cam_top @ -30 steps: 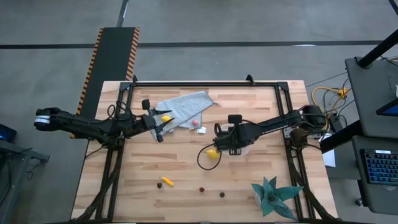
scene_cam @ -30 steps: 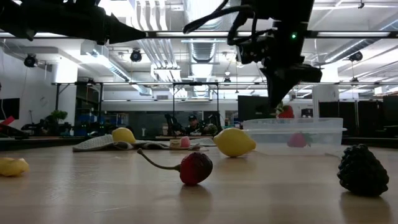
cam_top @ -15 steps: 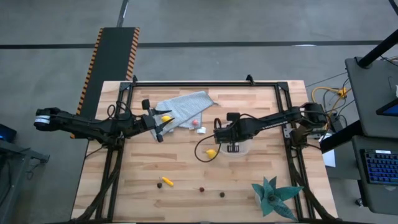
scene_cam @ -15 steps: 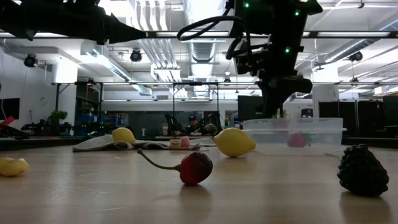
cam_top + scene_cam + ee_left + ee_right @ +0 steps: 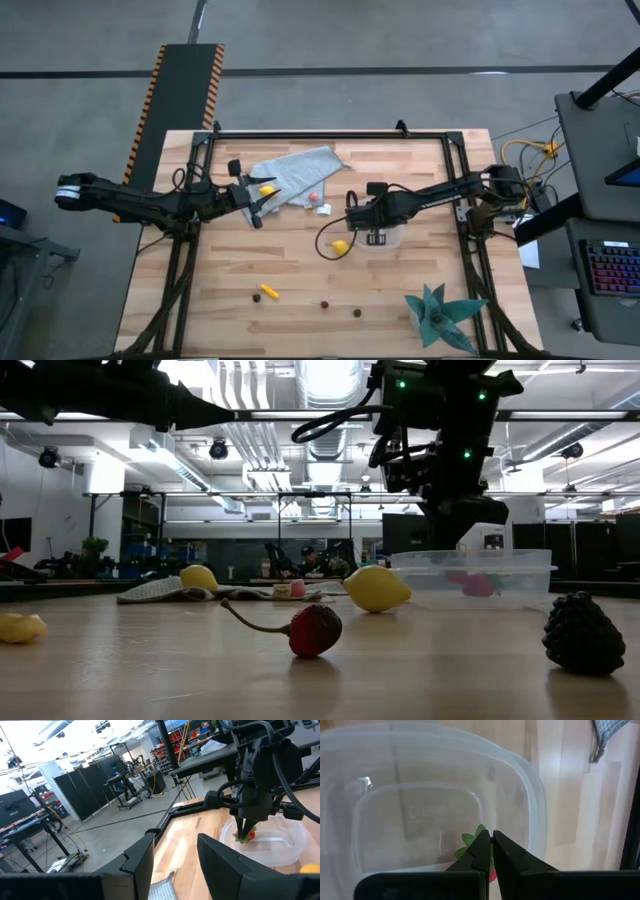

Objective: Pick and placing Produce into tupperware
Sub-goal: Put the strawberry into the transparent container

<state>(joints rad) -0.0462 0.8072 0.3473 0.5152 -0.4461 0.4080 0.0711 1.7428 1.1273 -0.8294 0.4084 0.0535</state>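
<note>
A strawberry (image 5: 248, 835) is being held in the right gripper (image 5: 491, 851) inside the tupperware (image 5: 530, 810); a lemon (image 5: 341, 245) is lying just beside it. The left gripper (image 5: 172, 865) is being kept parted over the cloth (image 5: 300, 170).

Two lemons: one on the grey cloth (image 5: 296, 170) at (image 5: 266, 189), one by the tupperware (image 5: 385, 238) at (image 5: 341, 245). Two strawberries: (image 5: 313, 197) and (image 5: 248, 834). One orange-yellow stick (image 5: 268, 292), three dark round bits (image 5: 324, 305), (image 5: 357, 312), one white block (image 5: 324, 209), one teal star plant (image 5: 438, 313).

1 overhead, 1 table-level, 2 wrist cameras; all see the tupperware (image 5: 385, 236).
</note>
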